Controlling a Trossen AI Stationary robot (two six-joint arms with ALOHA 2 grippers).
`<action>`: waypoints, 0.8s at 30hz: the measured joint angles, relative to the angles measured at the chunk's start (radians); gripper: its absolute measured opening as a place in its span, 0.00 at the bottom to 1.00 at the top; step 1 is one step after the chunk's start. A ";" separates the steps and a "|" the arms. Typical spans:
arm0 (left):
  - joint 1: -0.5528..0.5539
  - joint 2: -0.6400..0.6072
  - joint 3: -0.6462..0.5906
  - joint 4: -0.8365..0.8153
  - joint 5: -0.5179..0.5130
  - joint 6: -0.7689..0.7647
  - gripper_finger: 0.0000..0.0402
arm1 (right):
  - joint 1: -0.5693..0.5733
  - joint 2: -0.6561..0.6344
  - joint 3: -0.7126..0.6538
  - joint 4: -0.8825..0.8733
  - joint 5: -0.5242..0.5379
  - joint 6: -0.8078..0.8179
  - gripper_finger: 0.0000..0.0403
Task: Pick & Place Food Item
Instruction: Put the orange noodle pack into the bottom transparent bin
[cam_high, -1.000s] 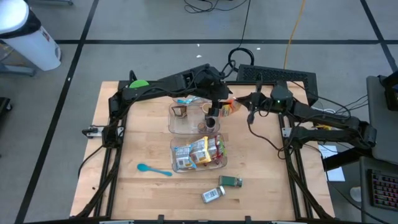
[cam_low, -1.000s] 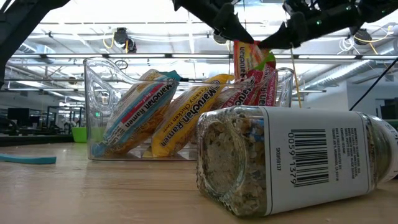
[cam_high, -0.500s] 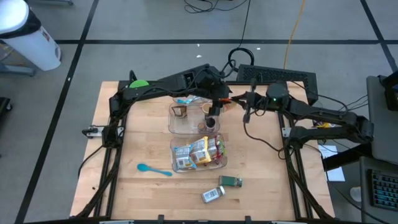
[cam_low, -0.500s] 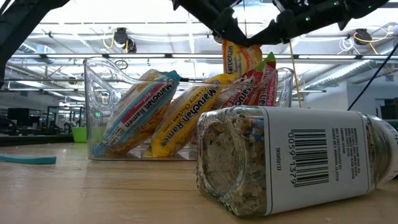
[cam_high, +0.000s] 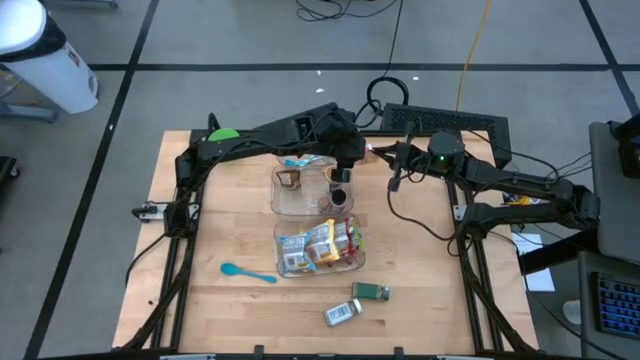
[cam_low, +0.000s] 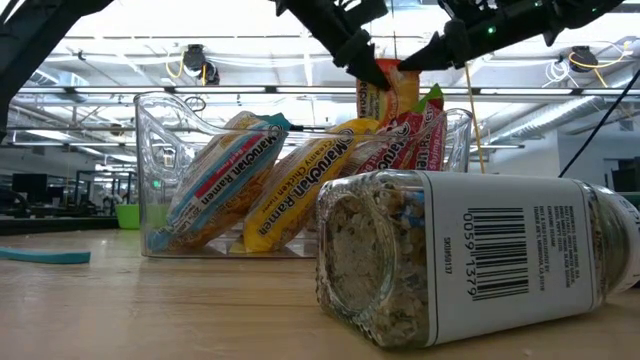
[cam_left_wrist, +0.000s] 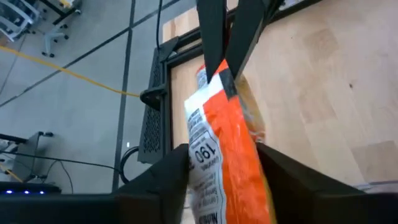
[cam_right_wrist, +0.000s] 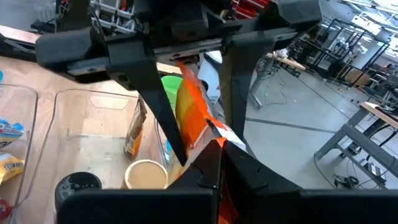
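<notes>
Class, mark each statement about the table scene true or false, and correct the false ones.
1. Both end effectors hold the orange packet. True: the right end effector pinches one end and the left end effector's fingers bracket the other.
2. The jar near the front edge stands upright. False: it lies on its side.
3. The nearer clear bin holds ramen packs. True.
4. The blue spoon lies inside a bin. False: it lies on the bare table.
5. The green bowl sits at the table's front edge. False: it sits at the far left corner.
</notes>
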 joint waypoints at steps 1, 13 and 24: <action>0.000 0.000 0.000 0.006 0.000 0.004 0.43 | 0.000 0.000 0.000 0.001 0.000 0.000 0.00; -0.010 -0.001 -0.002 0.060 -0.004 -0.014 0.22 | -0.007 -0.001 0.000 -0.032 0.002 0.000 0.00; -0.012 -0.005 -0.001 0.039 0.001 -0.048 0.40 | -0.007 0.001 0.000 -0.039 0.000 -0.002 0.00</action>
